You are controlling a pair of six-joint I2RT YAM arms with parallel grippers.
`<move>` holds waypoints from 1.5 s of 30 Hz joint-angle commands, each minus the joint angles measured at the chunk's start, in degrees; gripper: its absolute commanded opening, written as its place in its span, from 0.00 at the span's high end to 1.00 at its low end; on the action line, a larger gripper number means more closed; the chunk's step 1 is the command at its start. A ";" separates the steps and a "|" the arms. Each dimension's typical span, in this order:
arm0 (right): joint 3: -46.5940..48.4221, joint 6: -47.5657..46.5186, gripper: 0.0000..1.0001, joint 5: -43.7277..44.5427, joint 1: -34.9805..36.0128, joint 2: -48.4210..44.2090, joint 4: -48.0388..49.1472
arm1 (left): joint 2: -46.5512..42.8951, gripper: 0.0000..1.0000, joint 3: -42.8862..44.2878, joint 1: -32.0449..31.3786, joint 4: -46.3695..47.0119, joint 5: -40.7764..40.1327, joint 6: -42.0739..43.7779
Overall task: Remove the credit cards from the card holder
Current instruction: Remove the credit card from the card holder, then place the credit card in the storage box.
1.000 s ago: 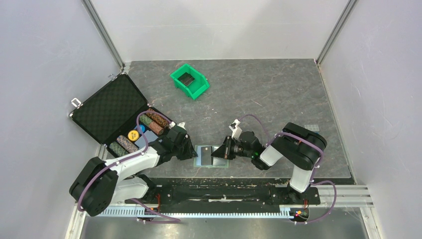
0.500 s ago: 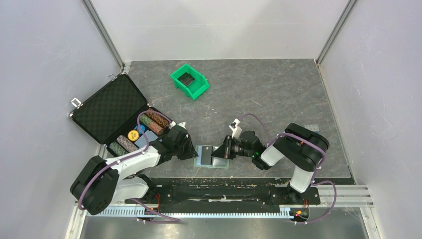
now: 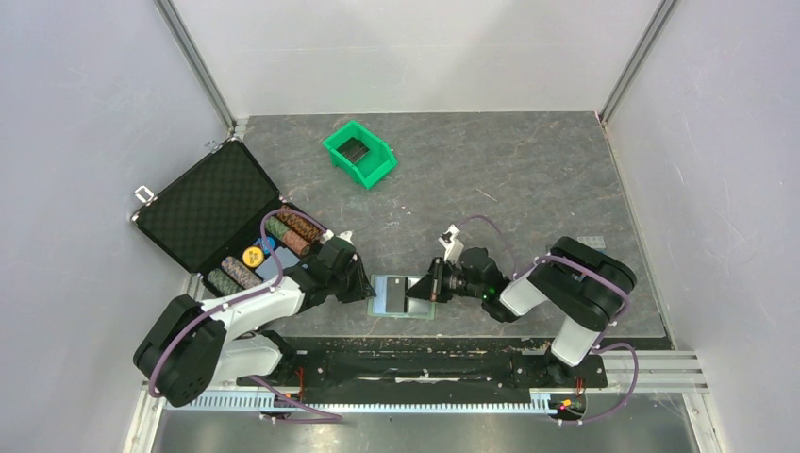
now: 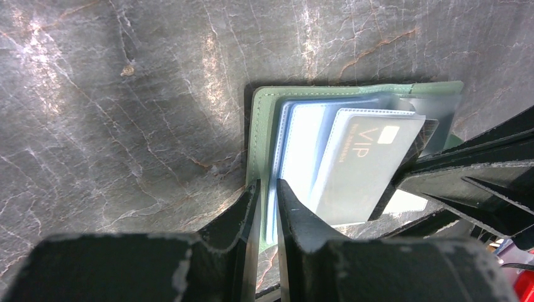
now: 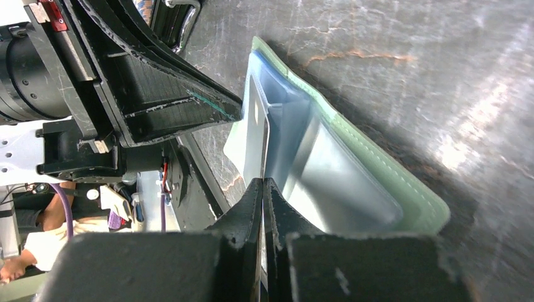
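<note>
Top view: left gripper and right gripper meet tip to tip over the card holder, which lies open and flat on the table between them. The left is at its left edge, the right over its middle. A dark credit card sits just left of the right gripper's tips. Left wrist view: left gripper is pinched on the near left edge of the card holder, with the green cover on one side and the blue sleeve edges in the narrow gap between the fingers. The grey "VIP" credit card lies skewed across the sleeves, to the right of these fingers. Its right edge is at the tips of the right gripper, which comes in from the right. Right wrist view: right gripper has its fingers pressed together on the credit card, seen edge-on and running straight out from the tips. The card holder lies open to the right of the card, green cover underneath. The left gripper is ahead and to the left, its tip at the holder's far edge.
</note>
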 commanded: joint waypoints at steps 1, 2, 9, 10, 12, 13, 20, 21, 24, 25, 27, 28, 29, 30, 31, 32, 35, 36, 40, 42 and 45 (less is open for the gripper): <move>-2.63 -0.48 1.00 -0.38 -1.48 -2.80 2.20 | 1.25 0.78 -0.84 -0.31 -2.59 -0.91 0.37; -2.70 -0.61 1.00 -0.92 -1.80 -3.26 1.81 | 0.94 0.78 -1.05 -0.23 -2.68 -1.14 0.32; -2.95 -3.02 1.00 -1.61 -3.08 -7.15 -4.25 | -0.34 0.78 -1.49 -0.23 -2.37 -1.17 -0.19; -3.00 -3.67 1.00 -1.41 -3.40 -8.15 -5.73 | -0.27 0.78 -1.41 -0.26 -2.47 -1.19 -0.16; -3.20 -5.37 1.00 -0.26 -4.32 -10.64 -10.92 | -0.17 0.78 -1.05 -0.21 -2.88 -1.13 -0.16; -3.47 -6.16 1.00 0.18 -4.93 -12.11 -12.86 | -0.22 0.78 -0.90 -0.27 -3.01 -0.87 -0.20; 0.55 -23.34 1.00 -0.36 -9.10 -25.38 -33.90 | -4.05 0.71 3.41 -0.29 -5.77 2.69 1.08; 1.47 -25.90 1.00 -1.92 -9.75 -26.67 -36.29 | -4.74 0.64 4.64 -0.27 -6.72 3.47 1.59; 4.15 -31.72 1.00 -7.11 -11.07 -29.83 -42.38 | -6.20 0.51 10.03 -0.23 -10.40 6.43 4.66; 4.82 -33.00 1.00 -9.24 -11.15 -30.62 -43.78 | -6.80 0.49 11.75 -0.27 -11.41 7.72 5.93; 5.75 -35.49 1.00 -15.36 -11.14 -31.94 -45.76 | -7.97 0.48 14.43 -0.25 -12.57 10.61 8.42; 5.90 -36.40 1.00 -18.54 -11.12 -32.42 -46.19 | -8.56 0.48 15.41 -0.28 -12.50 12.12 9.66; 5.77 -36.87 1.00 -21.60 -11.17 -32.92 -46.24 | -9.11 0.48 15.97 -0.25 -12.12 14.45 10.74; 5.47 -37.01 1.00 -23.35 -11.09 -33.43 -46.21 | -9.48 0.49 16.51 -0.32 -11.26 16.78 12.00; 5.12 -37.28 1.00 -24.10 -11.05 -34.08 -46.58 | -9.74 0.48 16.70 -0.30 -10.47 19.91 13.06; 4.86 -37.93 1.00 -24.74 -11.04 -34.63 -47.09 | -9.82 0.48 16.99 -0.28 -9.52 23.07 14.06; 3.71 -38.31 1.00 -27.31 -10.97 -36.06 -47.00 | -9.58 0.49 18.01 -0.45 -9.29 29.06 17.63; 2.96 -37.72 1.00 -28.15 -10.95 -36.46 -45.70 | -9.49 0.49 18.48 -0.61 -9.72 29.75 18.65; 1.08 -34.83 1.00 -31.40 -10.04 -37.32 -41.45 | -8.84 0.49 20.21 -1.21 -10.14 34.51 20.86; 1.15 -34.50 1.00 -31.66 -9.23 -37.52 -41.25 | -8.05 0.49 21.46 -1.78 -11.38 35.52 22.65; 1.33 -33.72 1.00 -32.24 -7.95 -37.83 -40.18 | -6.65 0.50 23.49 -3.02 -14.84 35.85 26.32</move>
